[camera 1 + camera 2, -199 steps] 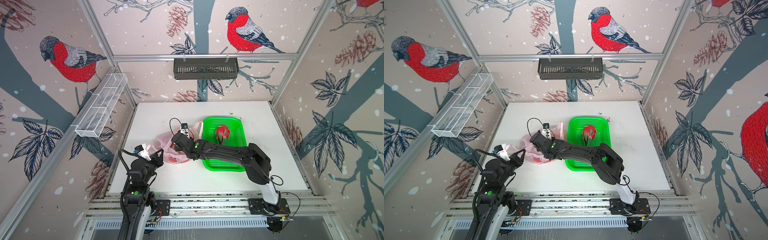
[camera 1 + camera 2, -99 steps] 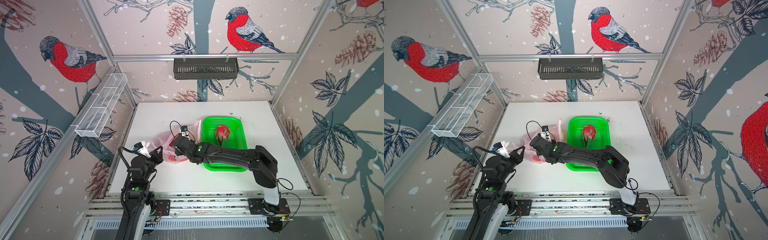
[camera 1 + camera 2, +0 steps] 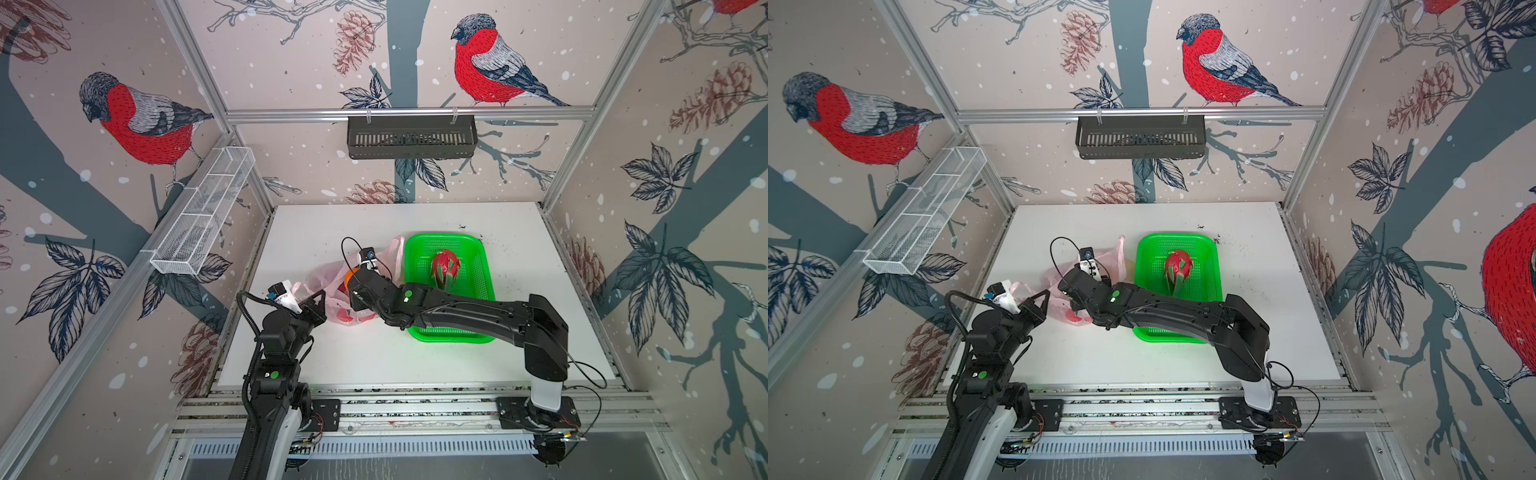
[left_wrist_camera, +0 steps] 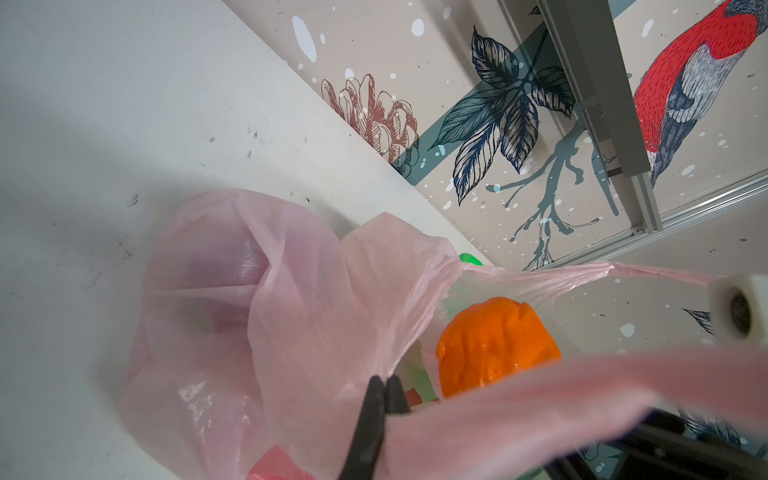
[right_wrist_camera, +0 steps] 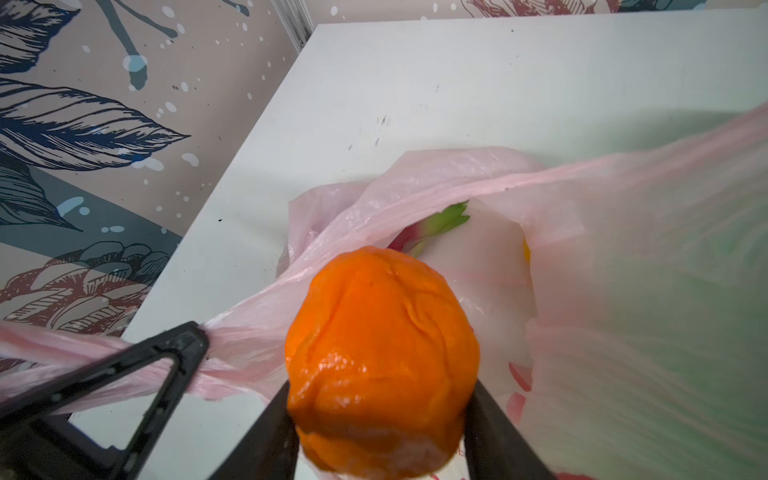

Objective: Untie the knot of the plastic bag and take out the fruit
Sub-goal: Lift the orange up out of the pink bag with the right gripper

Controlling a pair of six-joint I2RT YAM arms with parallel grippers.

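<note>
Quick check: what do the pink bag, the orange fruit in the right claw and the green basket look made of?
Pink bag: thin translucent plastic film, slightly glossy; it creases finely and contents show through. Orange fruit: possibly a soft moulded replica, rubber or foam; folded skin, wet shine, no pores visible. Green basket: rigid moulded plastic; perforated walls, even bright colour.

Pale pink translucent bag [image 4: 291,291], bright orange fruit [image 5: 382,353], magenta dragon fruit [image 3: 444,268], green perforated basket [image 3: 478,257], white bench [image 3: 374,353], walls [image 3: 291,62] printed with red-breasted birds

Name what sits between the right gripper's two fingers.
An orange fruit, gripped by the right gripper at the open plastic bag mouth; the right wrist view shows it.
</note>
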